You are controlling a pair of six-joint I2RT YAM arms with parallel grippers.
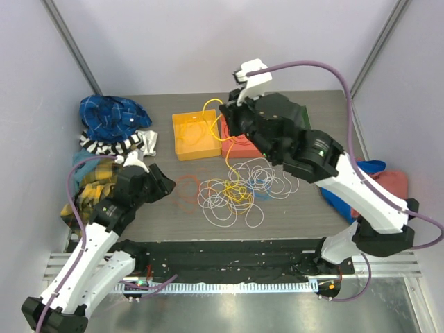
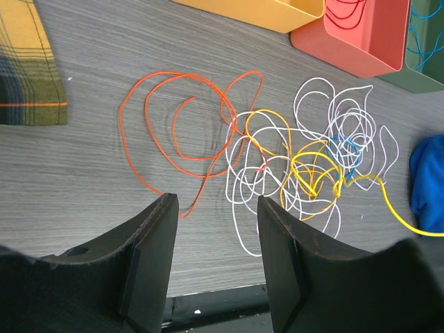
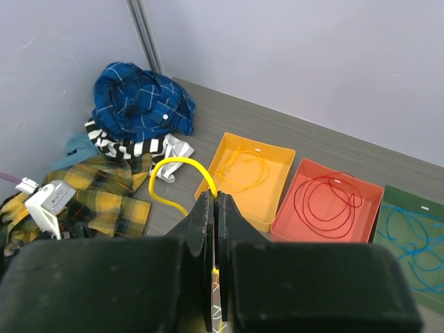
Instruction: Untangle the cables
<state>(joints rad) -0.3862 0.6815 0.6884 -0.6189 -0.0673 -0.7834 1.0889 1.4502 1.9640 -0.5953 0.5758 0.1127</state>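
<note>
While the right end effector [image 3: 216,202] is clenched on a yellow cable [image 3: 175,164], with the wire pinched between its touching fingers, the wire arcs up left of centre in the right wrist view. In the top view it trails down into the main tangle of cables [image 1: 232,191] at centre frame on the grey worktop [image 1: 166,215]. The tangle is mostly white loops, with yellow, some blue and a bit of red mixed in. An orange cable [image 2: 173,125] spreads in loose loops at the tangle's left edge, overlapping it. The left end effector [image 2: 216,205] is released, jaws apart with bare worktop between them, low at lower centre of the left wrist view, close to the orange loops and holding nothing. Upper centre of the top view has a yellow tray [image 1: 182,139] with a yellow loop inside. Beside it a red tray [image 3: 305,182] holds a red loop, then a green tray [image 3: 388,201] holds blue wire. Plaid and striped cloths [image 1: 111,118] are piled upper left, blue and pink cloths [image 1: 378,177] at right. Any print is too small to read.
</note>
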